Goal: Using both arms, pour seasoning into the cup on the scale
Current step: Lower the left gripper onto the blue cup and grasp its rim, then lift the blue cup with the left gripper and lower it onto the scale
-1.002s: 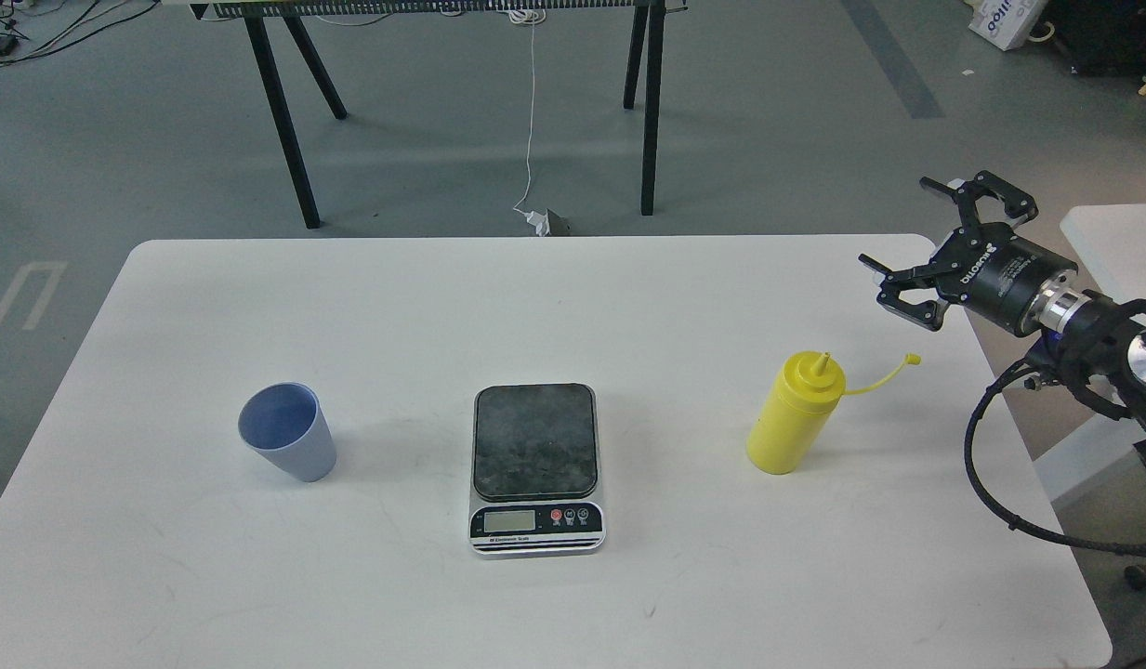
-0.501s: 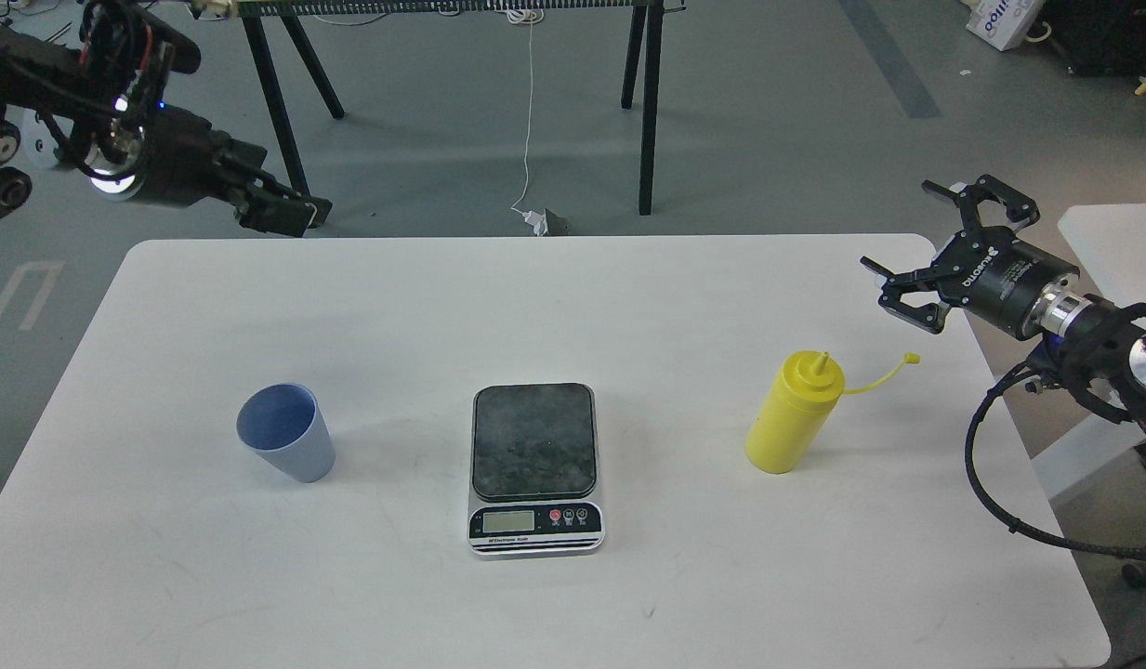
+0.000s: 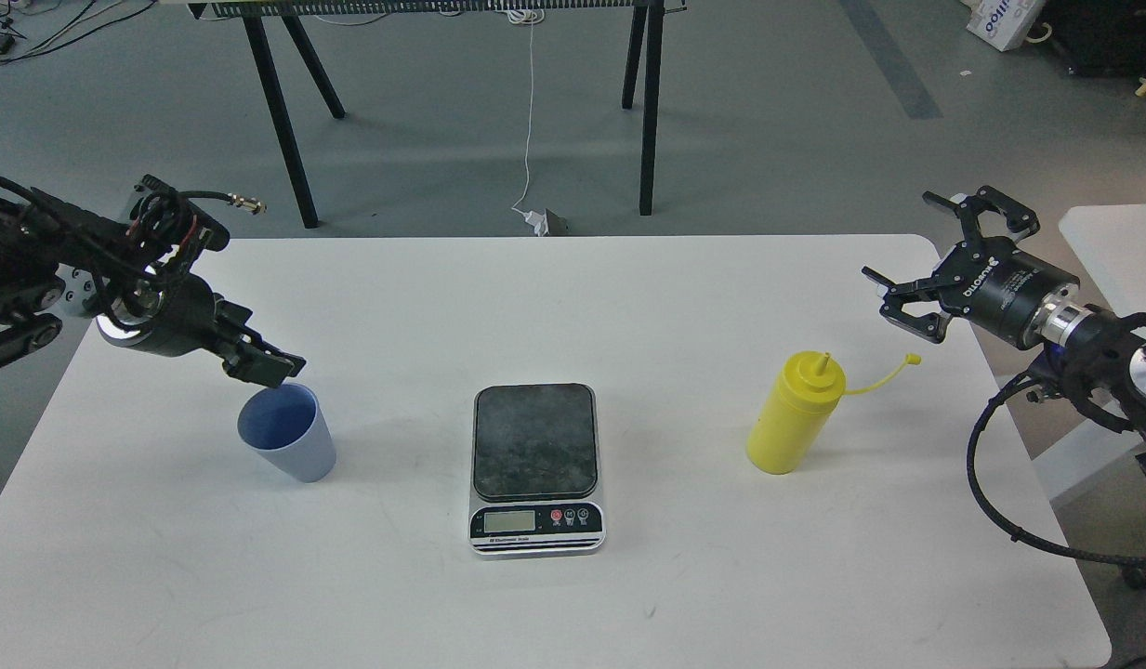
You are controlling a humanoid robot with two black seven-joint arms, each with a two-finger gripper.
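The light-blue cup point(image 3: 289, 437) stands upright on the white table point(image 3: 573, 297) at the left. The scale point(image 3: 535, 465) lies at the middle with nothing on its dark platform. The yellow seasoning bottle point(image 3: 796, 415) stands upright at the right, its tethered cap point(image 3: 912, 359) hanging off to the right. My left gripper point(image 3: 264, 365) hovers just above the cup's far-left rim; its fingers are dark and cannot be told apart. My right gripper point(image 3: 904, 238) is open and empty, above and to the right of the bottle.
Black trestle legs point(image 3: 280, 111) and a white cable point(image 3: 531, 111) are on the floor beyond the table. A second white table point(image 3: 1116, 242) stands at the right, behind my right arm. The table's right edge is close to the bottle.
My left arm came in from the upper left and dropped down to just above the cup. My right gripper shifted slightly. Cup, scale and bottle have not moved.
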